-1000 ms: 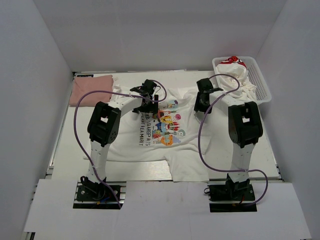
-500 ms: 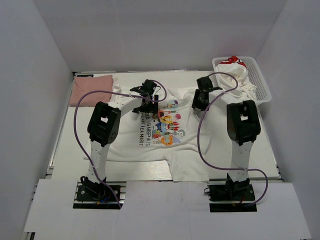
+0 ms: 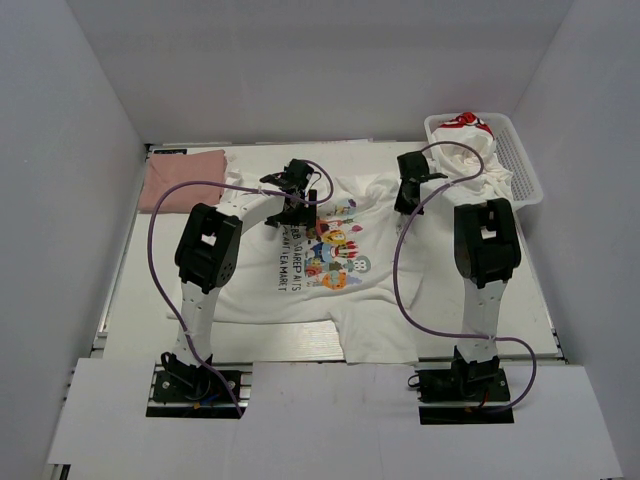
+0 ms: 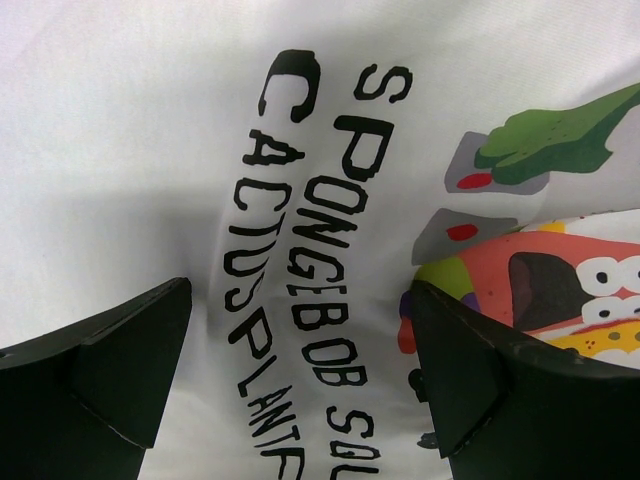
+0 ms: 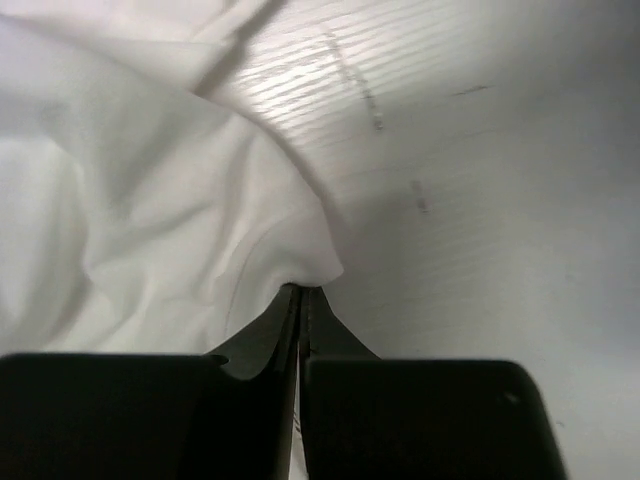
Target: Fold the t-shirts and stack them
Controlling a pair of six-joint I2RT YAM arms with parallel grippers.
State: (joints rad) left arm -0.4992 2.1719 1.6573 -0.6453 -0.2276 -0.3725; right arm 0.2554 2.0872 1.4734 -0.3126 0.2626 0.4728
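A white t-shirt [image 3: 300, 290] with a colourful cartoon and dark lettering lies spread flat on the table. My left gripper [image 3: 297, 196] hovers over its upper print, open. In the left wrist view the left gripper [image 4: 300, 300] frames the black lettering of the t-shirt [image 4: 160, 110], with nothing between its fingers. My right gripper [image 3: 409, 190] is at the shirt's far right shoulder. In the right wrist view the right gripper [image 5: 302, 290] is shut, pinching a fold of the white cloth [image 5: 170, 200] at its edge. A folded dusty-pink t-shirt [image 3: 180, 180] lies at the back left.
A white mesh basket [image 3: 524, 165] stands at the back right, holding crumpled white shirts [image 3: 472, 152], one with red print. Purple cables loop from both arms over the table. Bare table [image 5: 490, 200] shows beside the pinched edge.
The right gripper has closed on the shirt's edge and shifted slightly toward the back. The left arm has not moved.
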